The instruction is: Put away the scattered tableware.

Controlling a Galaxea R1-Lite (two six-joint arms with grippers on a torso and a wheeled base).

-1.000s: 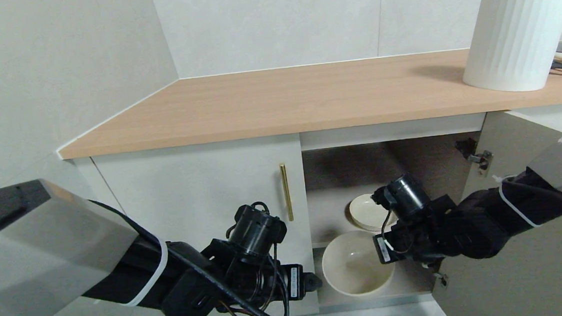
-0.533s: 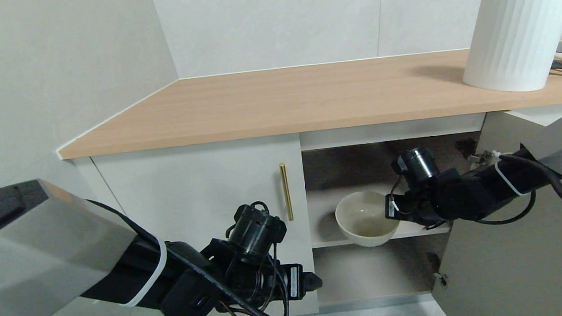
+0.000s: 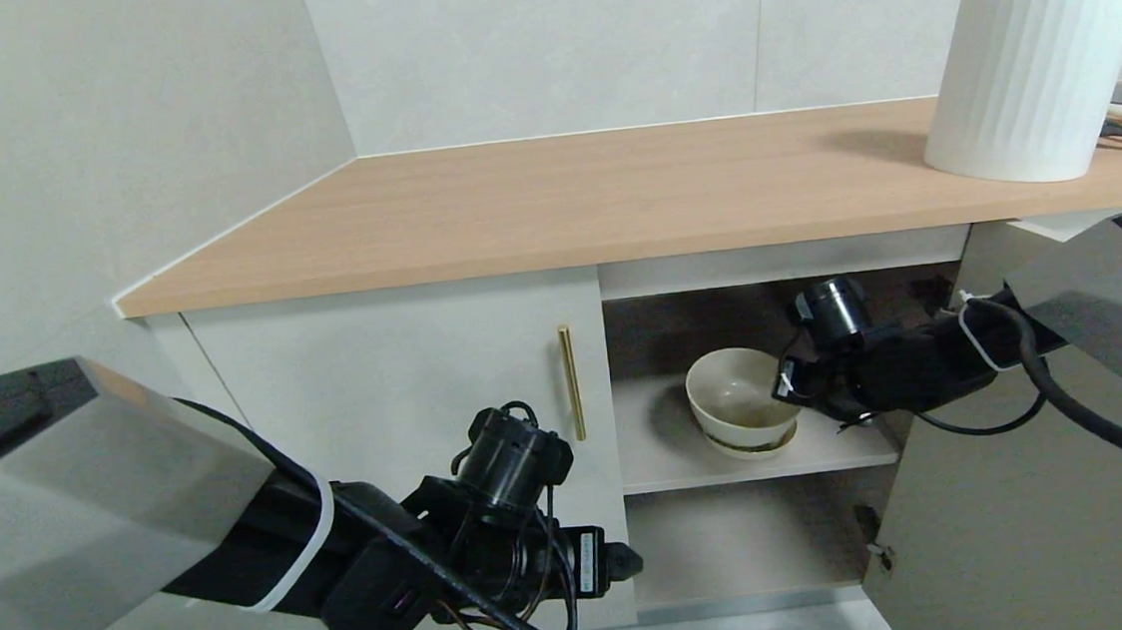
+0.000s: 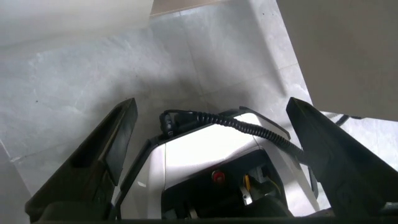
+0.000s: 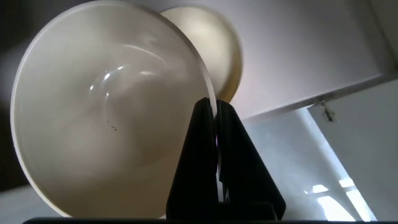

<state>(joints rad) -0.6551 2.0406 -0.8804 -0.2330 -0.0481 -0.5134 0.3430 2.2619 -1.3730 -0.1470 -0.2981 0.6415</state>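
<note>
At 7 o'clock, nearest me, my left gripper (image 3: 626, 560) hangs low before the shut cabinet door (image 3: 399, 418), fingers apart and holding nothing. Farther in, at 4 o'clock, my right gripper (image 3: 787, 387) is clamped on the rim of the bowl (image 3: 736, 396). The bowl is still held above the plate (image 5: 227, 56) on the shelf (image 3: 662, 457). I judge stowing nearly done, with setting the bowl down, letting go, backing out and closing up left.

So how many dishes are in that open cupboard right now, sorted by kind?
Bowls: 1, the cream bowl, pinched at its rim by the right gripper.
Plates: 1, the cream plate beneath the bowl.
Total: 2.
</note>
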